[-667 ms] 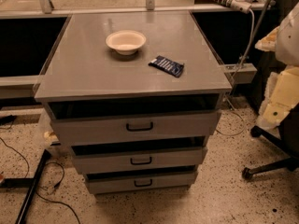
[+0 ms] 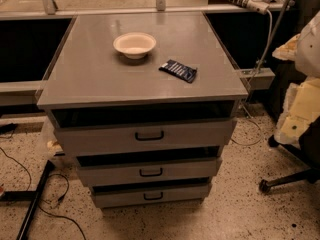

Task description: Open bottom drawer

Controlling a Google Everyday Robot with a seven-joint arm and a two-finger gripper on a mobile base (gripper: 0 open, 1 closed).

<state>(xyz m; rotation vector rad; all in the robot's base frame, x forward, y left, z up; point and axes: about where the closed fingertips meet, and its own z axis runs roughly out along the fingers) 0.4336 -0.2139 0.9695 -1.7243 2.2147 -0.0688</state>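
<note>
The grey cabinet (image 2: 100,79) stands in the middle of the camera view with three drawer fronts stacked below its top. The bottom drawer (image 2: 115,198) is the lowest and narrowest front, just above the floor, with a small black loop handle (image 2: 153,196) at its centre. It sits pushed in, set back under the middle drawer (image 2: 110,175). The top drawer (image 2: 100,139) is the widest. My gripper is only partly in view; its pale fingers show at the right edge, well away from the drawers.
A white bowl (image 2: 134,44) and a dark blue packet (image 2: 178,70) lie on the cabinet top. A chair base with castors (image 2: 285,179) stands on the floor at the right. Black cables and a black bar (image 2: 32,204) lie on the speckled floor at the left.
</note>
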